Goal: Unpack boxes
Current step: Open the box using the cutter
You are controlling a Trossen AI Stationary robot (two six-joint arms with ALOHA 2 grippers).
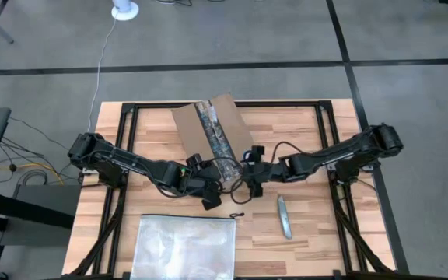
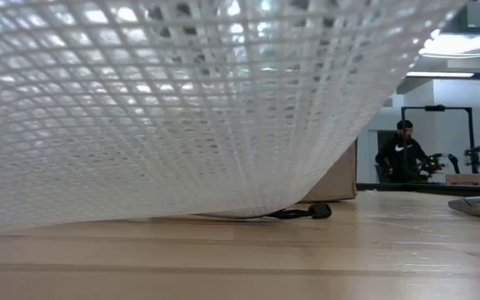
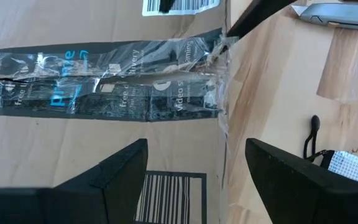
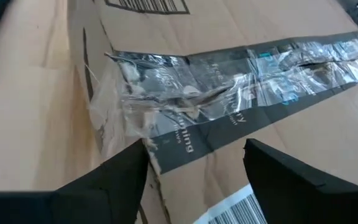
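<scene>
White mesh-reinforced plastic of the clear zip bag (image 2: 173, 108) fills almost the whole low view, its lower edge resting on the light wooden slatted worktop (image 2: 307, 258). Seen from above, this bag (image 1: 183, 246) lies flat at the worktop's front edge, well apart from the brown corrugated cardboard shipping box (image 1: 212, 132), which sits at the middle of the worktop toward the rear, turned at a slant.

A dark printed tape strip (image 1: 215, 138) runs along the box's top seam; it is crinkled and torn at the box's near end, where loose shreds stand up (image 4: 160, 106). A white barcode label (image 3: 169, 196) shows on the cardboard beside the strip.

Both arms meet at the box's near end. The left gripper (image 1: 211, 187) is just in front of that end with its fingers spread wide, nothing between them, the torn tape end lying ahead of them in its wrist view. The right gripper (image 1: 253, 173) is at the box's near right corner, likewise released and empty.

A grey metal utility knife (image 1: 285, 216) lies on the worktop in front of the box, to the right of the bag. Beyond the worktop, a person in dark clothing (image 2: 404, 154) stands in the room.
</scene>
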